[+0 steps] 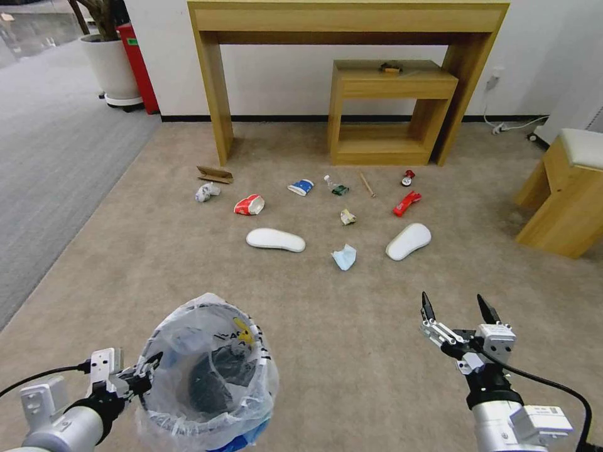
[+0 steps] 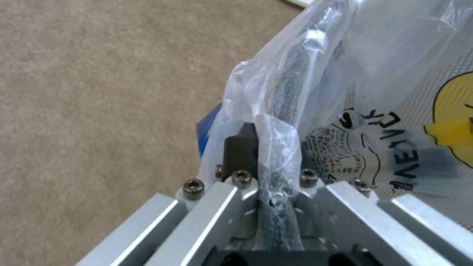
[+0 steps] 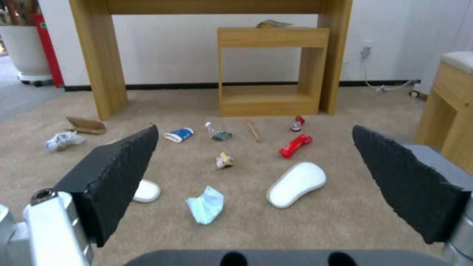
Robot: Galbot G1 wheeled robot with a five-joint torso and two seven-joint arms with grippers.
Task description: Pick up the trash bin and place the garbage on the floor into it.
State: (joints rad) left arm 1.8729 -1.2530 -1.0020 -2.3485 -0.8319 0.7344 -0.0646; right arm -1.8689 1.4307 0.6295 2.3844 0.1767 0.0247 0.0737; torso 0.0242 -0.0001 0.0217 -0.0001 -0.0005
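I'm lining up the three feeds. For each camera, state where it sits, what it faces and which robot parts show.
Head view: high, angled down at the carpet and litter; both arms show, left tool clamped on the trash bin, right tool open.
Left wrist view: along the left tool at the bin's bagged rim.
Right wrist view: low, forward between open fingers.
Head and right wrist views share the blue mask.

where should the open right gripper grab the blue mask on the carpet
Probably from straight above, on the raised crumpled fold in the middle of the blue mask. It lies limp and nearly flat on the floor, so its edges offer little to pinch. The right gripper is open, and the mask has bare carpet all round it.
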